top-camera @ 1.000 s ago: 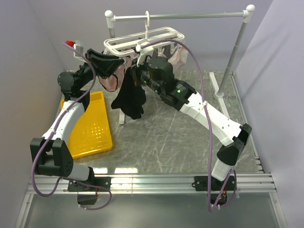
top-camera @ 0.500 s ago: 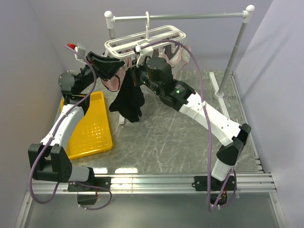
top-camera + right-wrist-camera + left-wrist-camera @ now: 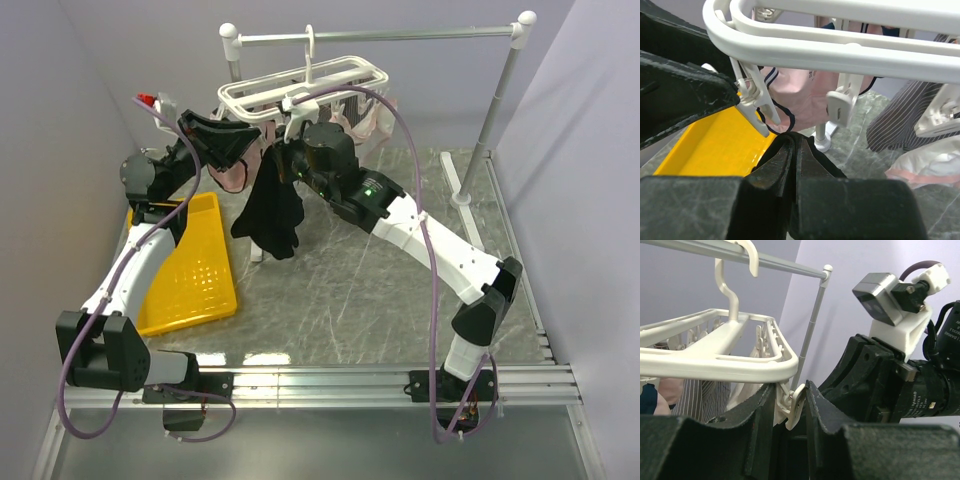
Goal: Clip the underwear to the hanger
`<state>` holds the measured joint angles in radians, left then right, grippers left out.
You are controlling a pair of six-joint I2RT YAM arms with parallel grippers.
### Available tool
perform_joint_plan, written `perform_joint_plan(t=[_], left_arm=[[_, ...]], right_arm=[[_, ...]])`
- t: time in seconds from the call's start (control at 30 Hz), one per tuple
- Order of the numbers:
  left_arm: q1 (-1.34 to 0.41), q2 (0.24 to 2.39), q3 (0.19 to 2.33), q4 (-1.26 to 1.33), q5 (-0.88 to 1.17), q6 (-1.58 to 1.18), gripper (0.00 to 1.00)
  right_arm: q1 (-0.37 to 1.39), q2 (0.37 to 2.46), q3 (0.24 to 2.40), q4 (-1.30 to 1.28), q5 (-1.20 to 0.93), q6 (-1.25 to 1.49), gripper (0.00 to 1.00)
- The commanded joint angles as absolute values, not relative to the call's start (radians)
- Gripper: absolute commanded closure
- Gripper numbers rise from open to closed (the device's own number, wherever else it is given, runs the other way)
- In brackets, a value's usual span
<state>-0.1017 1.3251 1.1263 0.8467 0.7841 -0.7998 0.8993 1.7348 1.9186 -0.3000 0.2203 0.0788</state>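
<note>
The white hanger (image 3: pixel 300 88) hangs by its hook from the rail and also shows in the left wrist view (image 3: pixel 715 362) and the right wrist view (image 3: pixel 840 50). My left gripper (image 3: pixel 250 140) (image 3: pixel 790 386) is at the hanger's near-left corner, with its fingers closed on a small white clip (image 3: pixel 796 407) (image 3: pixel 754 111) whose prongs are spread. My right gripper (image 3: pixel 285 152) (image 3: pixel 795 141) is shut on the top edge of the black underwear (image 3: pixel 270 210) (image 3: pixel 826 166). It holds that edge just below and right of the clip, and the rest hangs down freely.
Pale pink dark-trimmed underwear (image 3: pixel 235 175) (image 3: pixel 805 95) and a grey striped garment (image 3: pixel 905 115) hang from other clips. A yellow basket (image 3: pixel 190 270) lies on the table at the left. The grey rail stand (image 3: pixel 492 120) spans the back, with a foot (image 3: pixel 821 142) below the hanger.
My right gripper has carried the black underwear slightly left and down. My left arm has shifted a little and keeps its gripper at the hanger's corner.
</note>
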Motion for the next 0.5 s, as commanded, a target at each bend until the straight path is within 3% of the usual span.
perform_joint_plan(t=[0.0,0.47], left_arm=[[-0.11,1.292,1.115,0.858,0.764,-0.773,0.99],[-0.13,1.295,1.112,0.841,0.755,-0.727,0.99]], right_arm=[[0.905,1.738,1.965,-0.259,0.227,0.107,1.0],[0.907,1.738,1.982,-0.261,0.213,0.121,1.0]])
